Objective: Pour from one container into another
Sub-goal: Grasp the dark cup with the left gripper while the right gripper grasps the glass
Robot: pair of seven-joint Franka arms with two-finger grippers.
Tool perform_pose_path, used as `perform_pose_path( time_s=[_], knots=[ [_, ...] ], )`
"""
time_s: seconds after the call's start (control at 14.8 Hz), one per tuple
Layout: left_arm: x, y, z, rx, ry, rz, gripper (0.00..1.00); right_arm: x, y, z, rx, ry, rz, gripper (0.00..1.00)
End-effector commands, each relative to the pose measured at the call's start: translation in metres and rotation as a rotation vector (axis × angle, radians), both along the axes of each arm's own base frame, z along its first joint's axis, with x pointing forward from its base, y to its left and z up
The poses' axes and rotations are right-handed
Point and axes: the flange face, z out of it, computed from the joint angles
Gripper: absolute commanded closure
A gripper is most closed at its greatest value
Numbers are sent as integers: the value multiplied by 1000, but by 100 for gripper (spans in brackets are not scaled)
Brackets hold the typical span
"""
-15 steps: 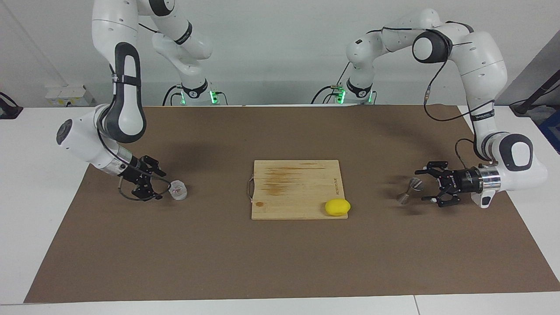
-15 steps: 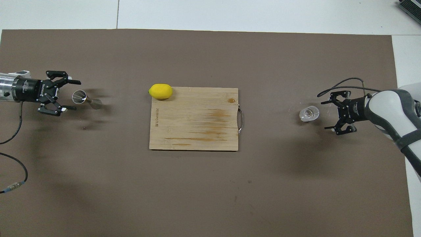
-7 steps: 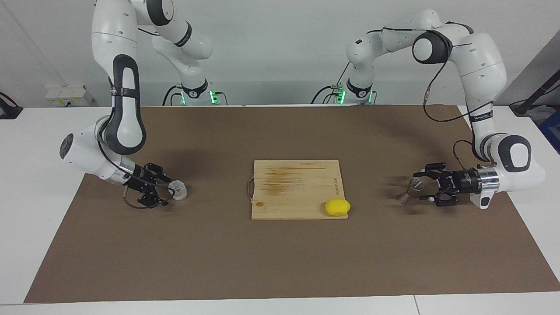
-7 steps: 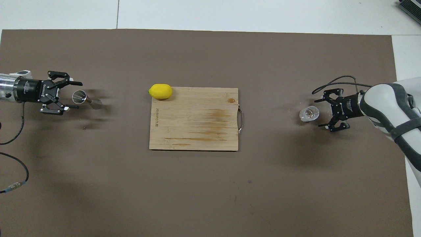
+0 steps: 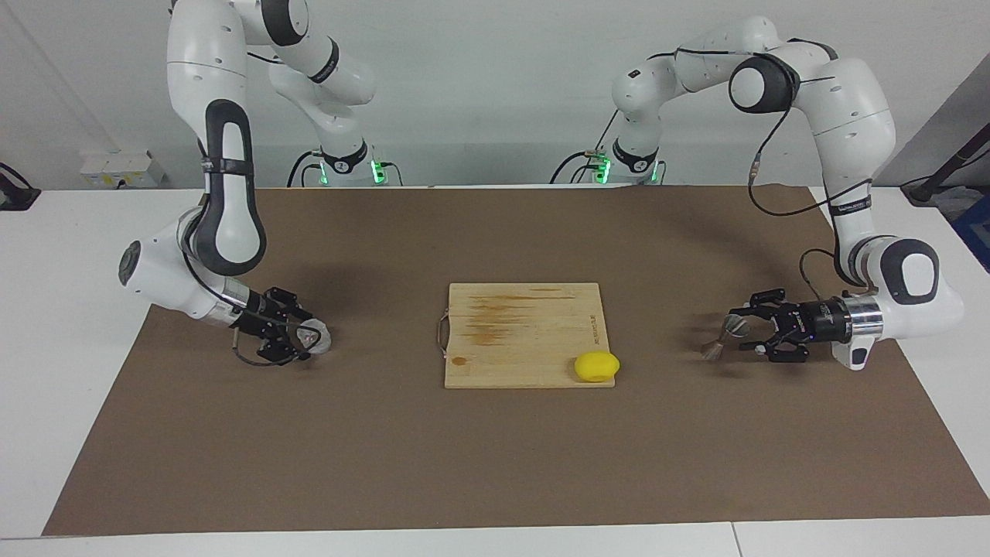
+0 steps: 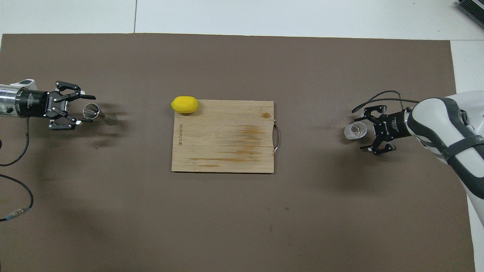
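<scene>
Only the right gripper has moved in since a second ago; left gripper [image 5: 736, 334] now is closing at the jigger [image 5: 722, 337] at the left arm's end of the mat [image 5: 495, 464]; right gripper [image 5: 308, 340], fingers spread, straddles the glass cup [image 5: 315, 338] at the right arm's end; lemon [image 5: 596, 366] sits on the cutting board [image 5: 518, 329] between them.

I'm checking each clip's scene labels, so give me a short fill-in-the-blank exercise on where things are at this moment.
1. The lemon lies at a corner of the wooden ___.
2. The right gripper, jaws open, is at the clear ___.
3. The left gripper is at the grey metal ___.

Missing words: cutting board; glass cup; jigger.
</scene>
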Motion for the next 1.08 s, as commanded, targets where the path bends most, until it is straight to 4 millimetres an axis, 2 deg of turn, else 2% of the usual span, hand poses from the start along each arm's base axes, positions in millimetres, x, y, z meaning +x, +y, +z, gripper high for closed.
perform_pose_path(
  time_s=[0.0,0.4,0.61,0.81,0.94,1.01],
  knots=[
    [-1,3,-4,-17,-28,9,42,-3,0,3,17,25,-59,0],
    [-1,2,-5,-14,-31,8,43,-6,12,0,12,20,-32,0],
    [-1,2,-5,-14,-31,8,53,-5,14,0,9,11,-25,0],
    [0,3,-4,-14,-33,10,75,-9,15,-3,9,19,-26,0],
    [-1,4,-3,-14,-33,11,99,-9,15,-4,9,21,-27,0],
    [-1,4,-3,-14,-33,11,100,-9,14,-3,9,20,-30,0]
  ],
)
